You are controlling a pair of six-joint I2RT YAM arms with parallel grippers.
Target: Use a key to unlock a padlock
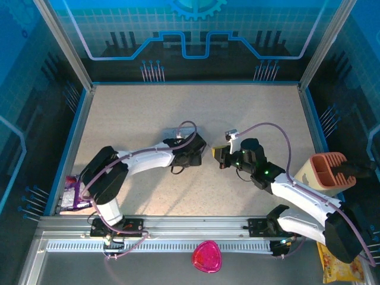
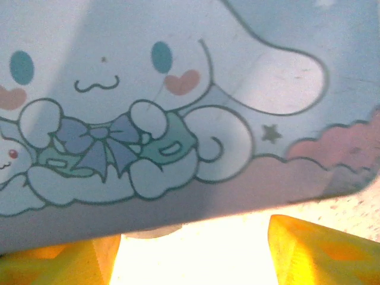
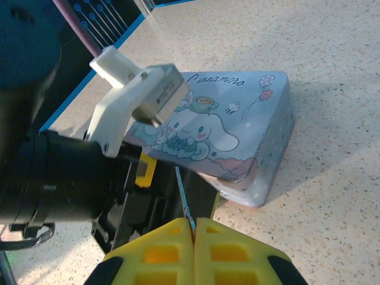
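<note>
A pastel cartoon-printed tin (image 3: 237, 127) lies on the speckled table (image 3: 332, 196). My right gripper (image 3: 194, 222) is shut on the key (image 3: 183, 193), a thin metal blade that points up toward the black body of the left gripper (image 3: 148, 196) beside the tin. In the left wrist view, the tin (image 2: 178, 107) lies close, just past the tips of my left gripper (image 2: 193, 231). Its yellow fingers (image 2: 320, 249) stand wide apart with bare table between them. From above, the left gripper (image 1: 199, 151) and right gripper (image 1: 218, 155) nearly meet at mid-table. The padlock is hidden.
A beige holder with an orange insert (image 1: 329, 172) stands at the right wall. A purple packet (image 1: 72, 193) lies at the left edge, and a pink object (image 1: 206, 256) and a yellow packet (image 1: 341, 267) lie at the front. The far table (image 1: 196, 107) is bare.
</note>
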